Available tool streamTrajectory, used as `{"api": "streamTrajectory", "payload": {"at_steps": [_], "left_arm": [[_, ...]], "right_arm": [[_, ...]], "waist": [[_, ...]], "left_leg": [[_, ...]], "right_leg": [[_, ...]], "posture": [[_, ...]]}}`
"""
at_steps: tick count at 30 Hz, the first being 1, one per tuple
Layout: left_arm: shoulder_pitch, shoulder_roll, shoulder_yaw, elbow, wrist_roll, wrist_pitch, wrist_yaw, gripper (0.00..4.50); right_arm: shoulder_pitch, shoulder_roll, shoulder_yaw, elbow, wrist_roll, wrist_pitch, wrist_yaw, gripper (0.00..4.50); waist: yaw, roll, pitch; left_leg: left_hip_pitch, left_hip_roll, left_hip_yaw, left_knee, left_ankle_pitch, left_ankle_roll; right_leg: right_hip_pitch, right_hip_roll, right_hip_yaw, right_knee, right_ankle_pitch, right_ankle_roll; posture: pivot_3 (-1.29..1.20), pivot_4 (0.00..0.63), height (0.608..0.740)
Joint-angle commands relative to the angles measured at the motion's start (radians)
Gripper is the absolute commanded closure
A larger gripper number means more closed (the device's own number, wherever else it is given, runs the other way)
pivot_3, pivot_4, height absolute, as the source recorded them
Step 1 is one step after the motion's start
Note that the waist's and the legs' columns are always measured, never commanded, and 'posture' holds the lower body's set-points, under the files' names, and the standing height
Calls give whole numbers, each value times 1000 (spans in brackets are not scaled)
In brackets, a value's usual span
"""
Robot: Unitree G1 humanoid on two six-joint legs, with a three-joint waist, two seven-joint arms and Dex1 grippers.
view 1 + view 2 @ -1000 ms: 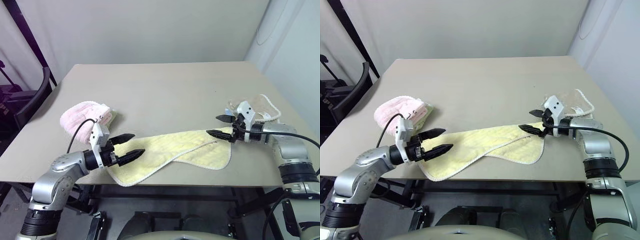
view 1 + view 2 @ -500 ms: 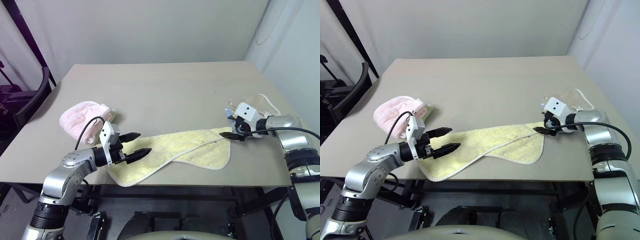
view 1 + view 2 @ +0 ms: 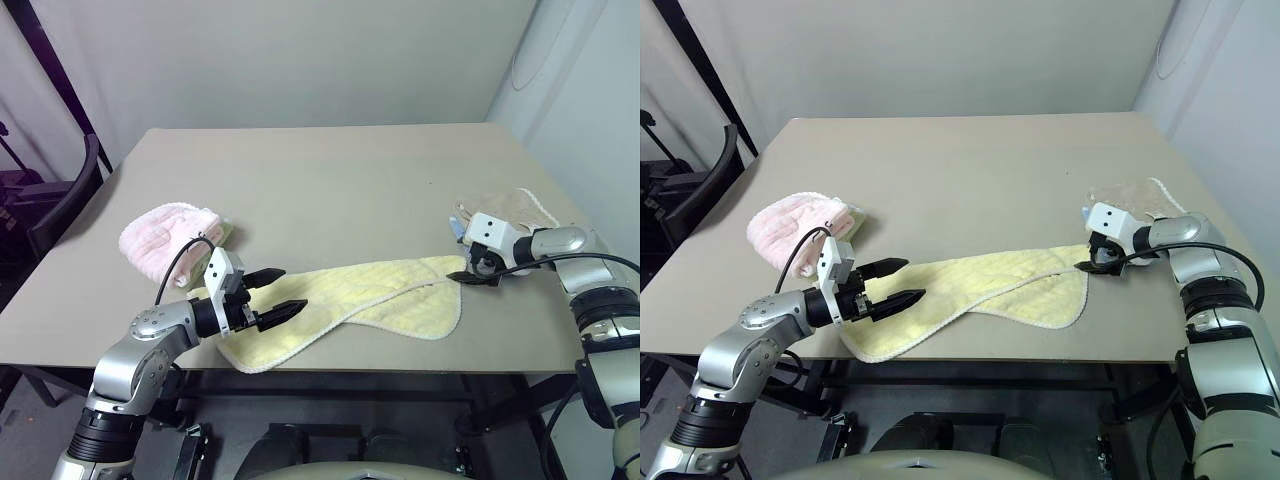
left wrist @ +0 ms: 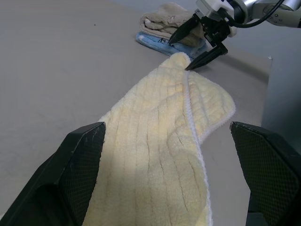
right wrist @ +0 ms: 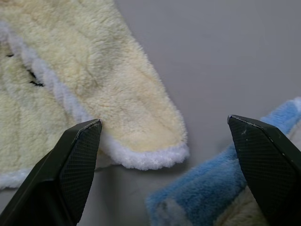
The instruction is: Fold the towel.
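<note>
Pale walls close in behind a beige table (image 3: 330, 180) that takes up the middle of the frame. Across its near edge, in the lower centre, the yellow towel (image 3: 350, 305) lies crumpled in a long diagonal strip, partly doubled over itself, its white edging showing. At lower left the left gripper (image 3: 283, 294) hovers over the towel's near end with its fingers spread apart, holding nothing. At right centre the right gripper (image 3: 478, 277) points down at the towel's far corner, its fingers wide apart on either side of that corner in the right wrist view, gripping nothing. A pink towel (image 3: 160, 238) sits at left centre. Just beyond the right gripper lies a folded beige and blue towel (image 4: 171, 28).
</note>
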Motion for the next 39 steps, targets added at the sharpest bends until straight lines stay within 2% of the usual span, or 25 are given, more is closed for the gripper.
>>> {"api": "streamTrajectory", "payload": {"at_steps": [1, 12, 19, 22, 25, 33, 39], "left_arm": [[-2, 7, 3, -11, 14, -20, -4, 16], [-3, -3, 2, -9, 23, -25, -6, 16], [13, -5, 13, -23, 19, -27, 7, 16], [21, -4, 12, -28, 20, -29, 10, 0], [26, -7, 12, -34, 18, -30, 15, 0], [21, -2, 40, -36, -2, -23, 16, 0], [28, 12, 69, -38, -12, -15, 10, 0]], "right_arm": [[-36, -16, -14, -15, 10, 0, 34, 0], [-34, -12, 5, 25, -31, -74, 19, 0], [-89, 4, 22, 95, -78, -93, -47, 0], [-108, 18, 28, 121, -91, -94, -80, 657], [-110, 27, 30, 127, -94, -112, -83, 1598], [-92, 44, 22, 104, -77, -148, -44, 4471], [-58, 46, -16, 18, 1, -125, 31, 4471]], "waist": [[0, 0, 0], [0, 0, 0], [0, 0, 0], [-1, 0, 0], [-1, 0, 0], [-1, 0, 0], [-1, 0, 0]], "left_leg": [[0, 0, 0, 0, 0, 0], [0, 0, 0, 0, 0, 0], [2, 0, 0, 0, 0, 0], [3, 0, 0, 0, 0, 0], [3, 0, 0, 0, 0, 0], [3, 0, 0, 0, 0, 0], [4, 0, 0, 0, 0, 0]], "right_leg": [[0, 0, 0, 0, 0, 0], [0, 0, 0, 0, 0, 0], [2, 0, 0, 0, 0, 0], [2, 0, 0, 0, 0, 0], [2, 0, 1, 0, 0, 0], [3, 0, 1, 0, 0, 0], [3, 0, 1, 0, 0, 0]], "posture": [[0, 0, 740], [0, 0, 740], [0, 0, 740], [0, 0, 740], [0, 0, 740], [0, 0, 740], [0, 0, 740]]}}
